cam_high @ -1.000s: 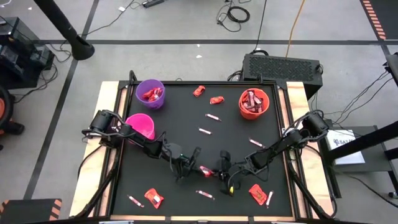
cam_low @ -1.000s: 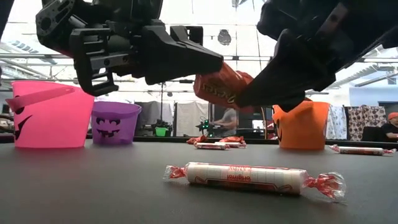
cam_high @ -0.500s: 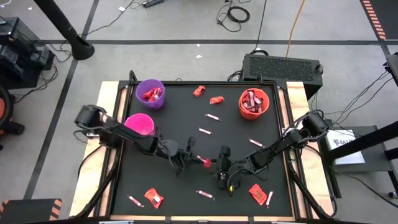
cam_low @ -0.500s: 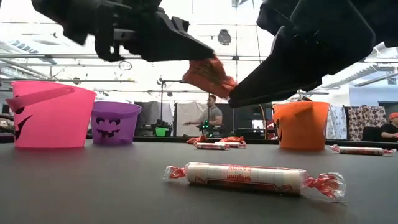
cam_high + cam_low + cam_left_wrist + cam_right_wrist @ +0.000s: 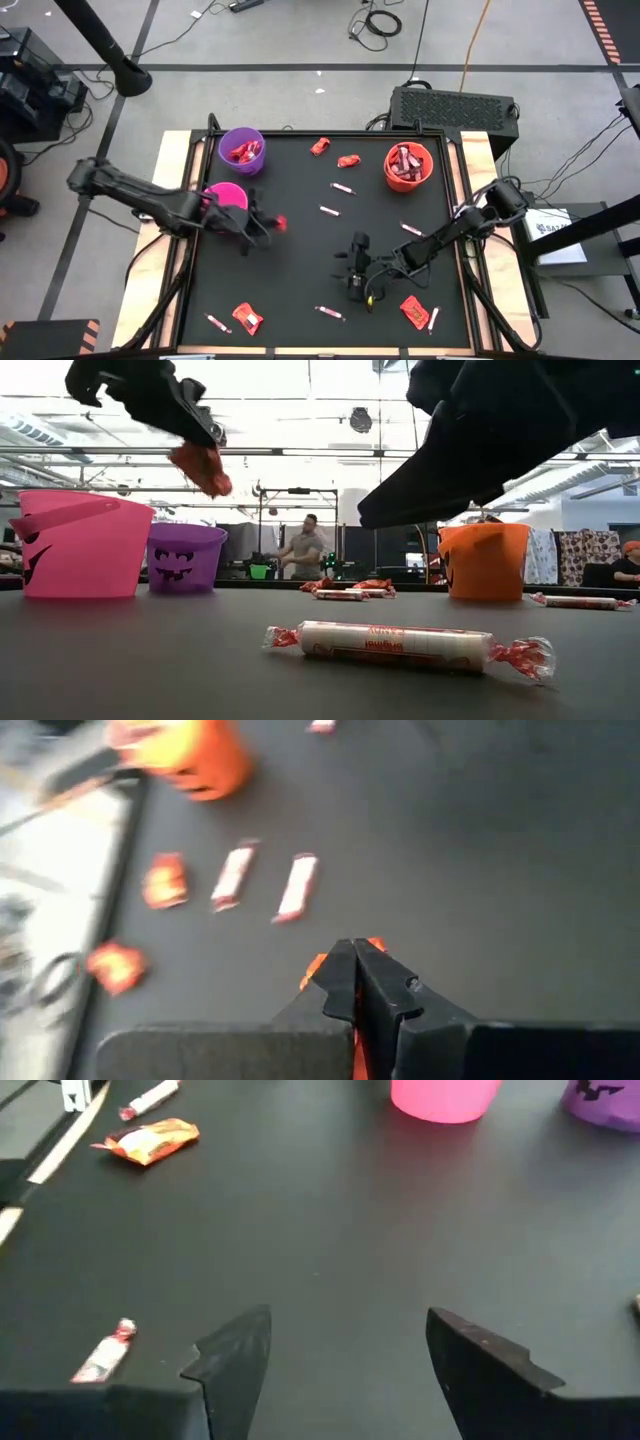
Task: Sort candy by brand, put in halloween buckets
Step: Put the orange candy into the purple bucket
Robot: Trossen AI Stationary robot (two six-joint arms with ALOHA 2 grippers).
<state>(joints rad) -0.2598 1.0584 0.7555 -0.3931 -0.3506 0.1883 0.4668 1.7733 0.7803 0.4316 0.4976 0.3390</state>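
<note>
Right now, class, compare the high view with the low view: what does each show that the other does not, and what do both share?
Only the high view shows inside the buckets: red candy in the purple bucket and orange bucket, plus the right pincer open over the table. Only the low view shows a person in the room behind. Both show the left pincer holding a red packet near the pink bucket.
</note>
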